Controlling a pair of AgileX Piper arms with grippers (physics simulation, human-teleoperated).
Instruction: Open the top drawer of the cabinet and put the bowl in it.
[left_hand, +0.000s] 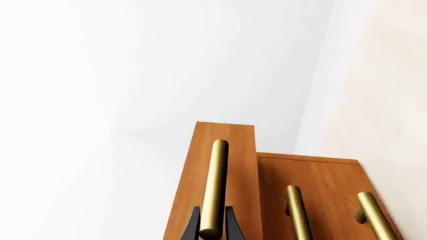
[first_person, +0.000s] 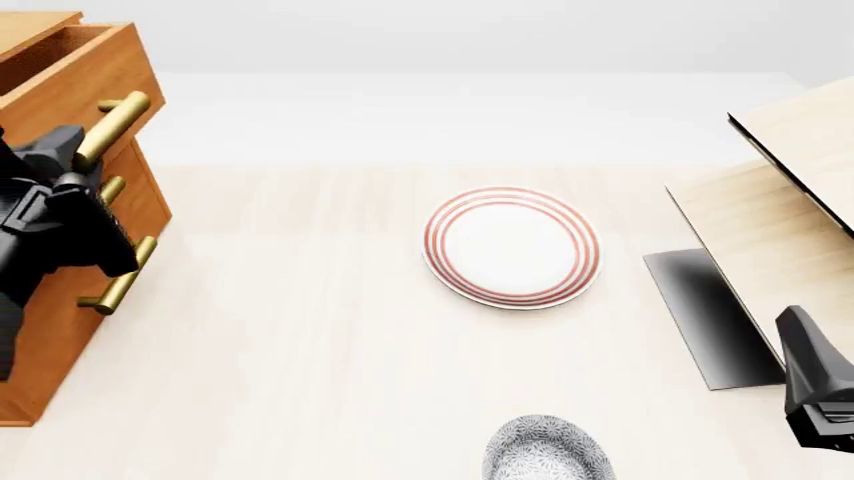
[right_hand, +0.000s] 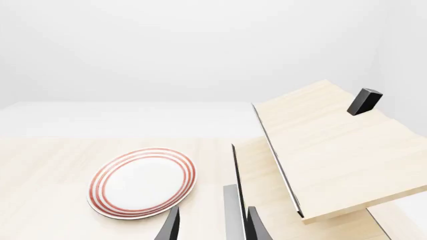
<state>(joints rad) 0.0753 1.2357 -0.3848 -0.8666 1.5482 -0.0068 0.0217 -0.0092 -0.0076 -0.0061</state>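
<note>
The orange-brown cabinet stands at the table's left edge. Its top drawer juts out past the two lower ones, partly open. My left gripper is shut on that drawer's brass handle, whose bar runs between the black fingers in the left wrist view. The speckled bowl rests on the table at the near edge, cut off by the frame. My right gripper hovers at the near right, away from the bowl; its fingers are open and hold nothing.
A white plate with red rings lies mid-table. A pale light-wood structure with slanted boards and a dark base fills the right side and carries a small black block. The two lower drawer handles sit below the top one.
</note>
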